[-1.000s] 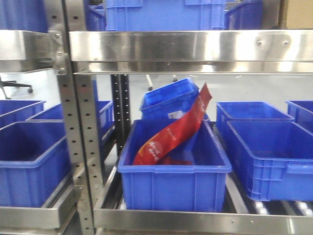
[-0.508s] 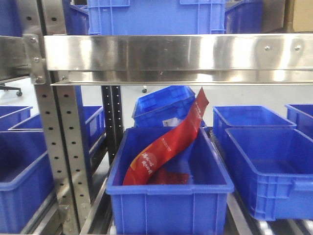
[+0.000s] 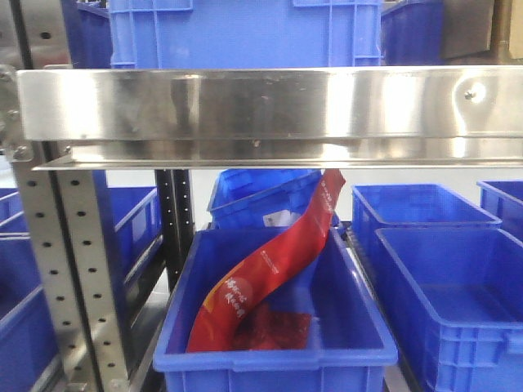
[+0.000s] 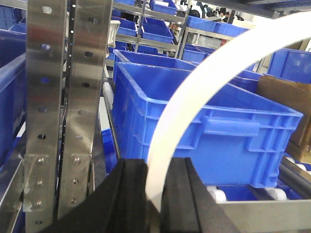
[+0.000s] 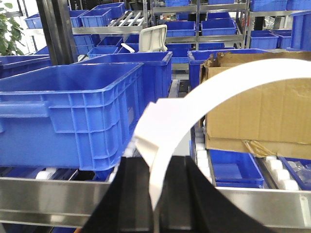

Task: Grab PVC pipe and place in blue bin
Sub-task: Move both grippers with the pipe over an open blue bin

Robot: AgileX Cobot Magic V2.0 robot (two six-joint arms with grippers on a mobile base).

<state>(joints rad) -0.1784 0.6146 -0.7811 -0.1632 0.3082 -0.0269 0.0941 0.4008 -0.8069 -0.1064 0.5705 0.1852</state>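
**Pipe pinched at both wrists, not yet binned**

Holds the PVC pipe (image 4: 163,145) in the left gripper (image 4: 156,165), closed narrow on it, arc rising away to the upper right. Holds likewise in the right gripper (image 5: 158,165), pinched just below the blocky fitting (image 5: 148,124). Reads as one pipe gripped toward both ends, probably to keep the long curve from swinging or snagging the steel upright (image 4: 46,97) and shelf beam (image 3: 270,106). Cannot confirm that from these views. Shows no pipe in the front view.

Faces a blue bin (image 4: 233,141) on rollers at the left wrist, contents hidden behind its wall. Finds a cardboard box (image 5: 262,111) beside the same bin (image 5: 73,111) at the right wrist. Notes a red packet (image 3: 270,261) leaning in the middle bin (image 3: 278,357), top end up toward the shelf beam. Notes the neighbouring bin (image 3: 458,286), floor bare as far as visible.
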